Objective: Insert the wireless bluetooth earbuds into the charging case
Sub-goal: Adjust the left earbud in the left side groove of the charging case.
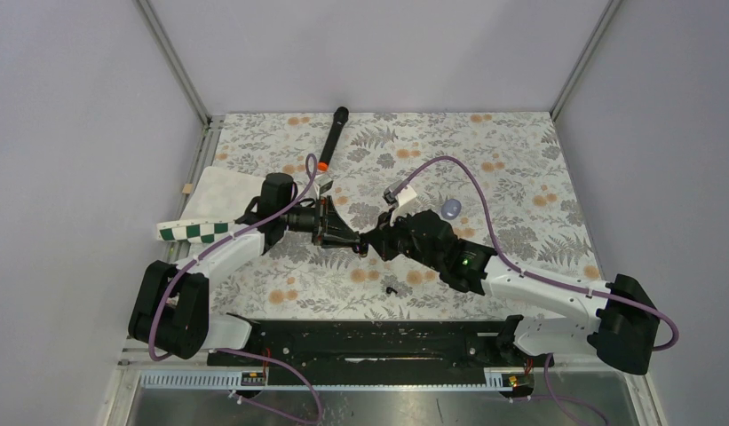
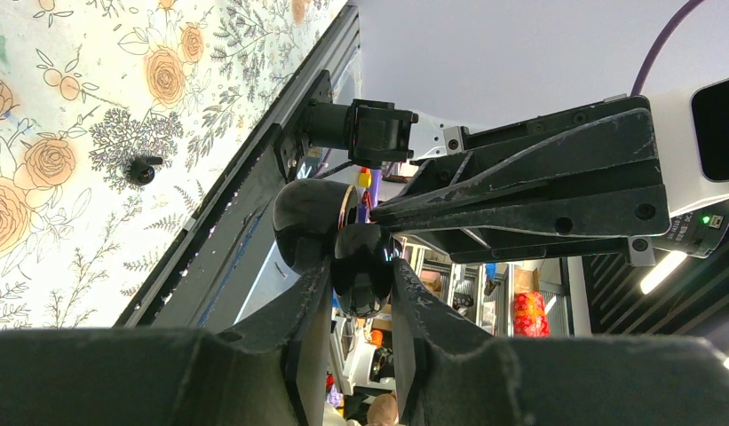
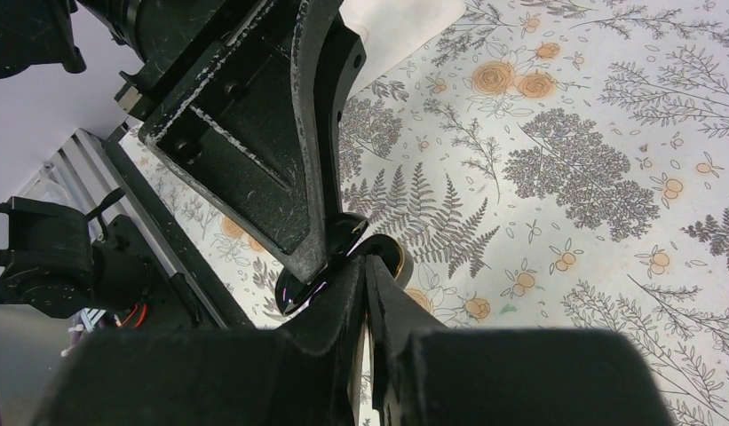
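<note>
At best half done — left tool (image 2: 359,297) grips the open charging case (image 2: 361,253), right tool (image 3: 365,266) pinched shut at its mouth, one earbud (image 1: 392,290) loose by the tabletop's (image 1: 520,177) near edge.

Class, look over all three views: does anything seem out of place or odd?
One earbud lies loose on the table, near the black rail, apart from the charging case, which the left gripper holds in the air. Nothing looks spilled or damaged.

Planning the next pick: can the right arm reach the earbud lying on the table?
Likely yes: the earbud lies uncovered near the right hand, nothing between, though that hand is shut.
</note>
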`<state>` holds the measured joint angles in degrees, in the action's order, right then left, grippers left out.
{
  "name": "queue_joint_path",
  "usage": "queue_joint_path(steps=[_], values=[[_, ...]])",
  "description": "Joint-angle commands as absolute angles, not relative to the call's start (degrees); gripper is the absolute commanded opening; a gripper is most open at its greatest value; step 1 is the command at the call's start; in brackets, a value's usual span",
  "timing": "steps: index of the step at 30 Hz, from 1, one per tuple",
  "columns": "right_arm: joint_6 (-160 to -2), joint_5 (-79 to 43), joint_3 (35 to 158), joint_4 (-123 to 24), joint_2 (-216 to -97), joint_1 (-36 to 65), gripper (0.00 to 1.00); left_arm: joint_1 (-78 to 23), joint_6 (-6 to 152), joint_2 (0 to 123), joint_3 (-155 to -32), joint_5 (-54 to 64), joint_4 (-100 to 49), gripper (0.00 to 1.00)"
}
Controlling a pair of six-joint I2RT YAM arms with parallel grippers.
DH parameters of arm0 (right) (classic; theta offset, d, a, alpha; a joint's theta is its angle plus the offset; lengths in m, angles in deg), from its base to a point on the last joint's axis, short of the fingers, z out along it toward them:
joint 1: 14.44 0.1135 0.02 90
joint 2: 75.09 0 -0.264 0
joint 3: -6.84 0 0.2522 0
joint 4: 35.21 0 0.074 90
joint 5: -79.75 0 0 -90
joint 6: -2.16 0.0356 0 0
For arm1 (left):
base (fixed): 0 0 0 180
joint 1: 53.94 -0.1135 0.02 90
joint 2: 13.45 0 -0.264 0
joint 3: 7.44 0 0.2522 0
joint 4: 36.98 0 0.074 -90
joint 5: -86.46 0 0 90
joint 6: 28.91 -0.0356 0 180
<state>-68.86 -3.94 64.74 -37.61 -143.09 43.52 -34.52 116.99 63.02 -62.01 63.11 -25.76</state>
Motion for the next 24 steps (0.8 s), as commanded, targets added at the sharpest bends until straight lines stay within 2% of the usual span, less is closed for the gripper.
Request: queue_joint_path(steps=[1,24], values=[[-67.5,-5.4,67.3,-36.6,-143.1,43.1,0.09,-34.7,116.1,61.2,-62.7,64.3,-27.0,0.0],[-68.9,-2.1,66.5,-39.2,-139.7,43.2,0.08,-34.6,115.9,61.7,-62.9,64.2,-27.0,0.0]])
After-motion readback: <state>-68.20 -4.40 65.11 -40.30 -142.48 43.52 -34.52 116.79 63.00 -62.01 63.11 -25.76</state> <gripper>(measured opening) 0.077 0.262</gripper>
